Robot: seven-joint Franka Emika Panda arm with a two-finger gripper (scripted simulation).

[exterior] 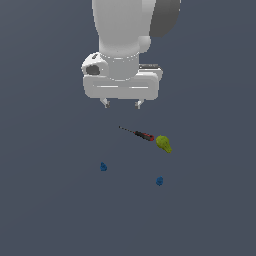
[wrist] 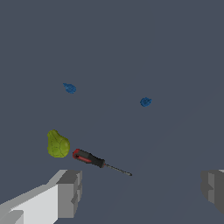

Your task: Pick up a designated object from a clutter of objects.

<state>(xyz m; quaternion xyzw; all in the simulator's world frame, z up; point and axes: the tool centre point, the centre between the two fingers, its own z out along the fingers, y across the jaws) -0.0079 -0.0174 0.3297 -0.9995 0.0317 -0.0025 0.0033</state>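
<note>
- Hovering above the grey floor [exterior: 45,210] with nothing between the fingers: that was the gripper [exterior: 122,104], jaws spread wide and both short fingertips pointing straight down in the exterior view.
- Seen in the wrist view as two grey finger pads [wrist: 70,192] far apart at the edges of the picture, with bare floor between them. Held wide probably to leave room on both sides of a thin target.
- Lying flat on the floor, below the gripper and a little toward the exterior view's right: the slim screwdriver [exterior: 139,133], black-and-red handle at one end, thin dark shaft at the other.
- Placed almost touching the yellow-green pear-shaped lump [exterior: 164,143] at the handle end; whether really in contact, could not be told.
- Scattered well apart from the screwdriver: two tiny blue pieces, one [exterior: 103,166] toward the exterior view's left, the other [exterior: 159,180] toward the right. No obstacle for a grasp, by judgement.
- Judged as the approach step: not yet lowered, not yet touching the screwdriver.
- Judged as needed next: centring over the screwdriver, probably turning so that the fingers close across the handle, then descending.
- Possible risk: knocking the pear-shaped lump with one finger because of its closeness to the handle, or slipping off the thin shaft.
</note>
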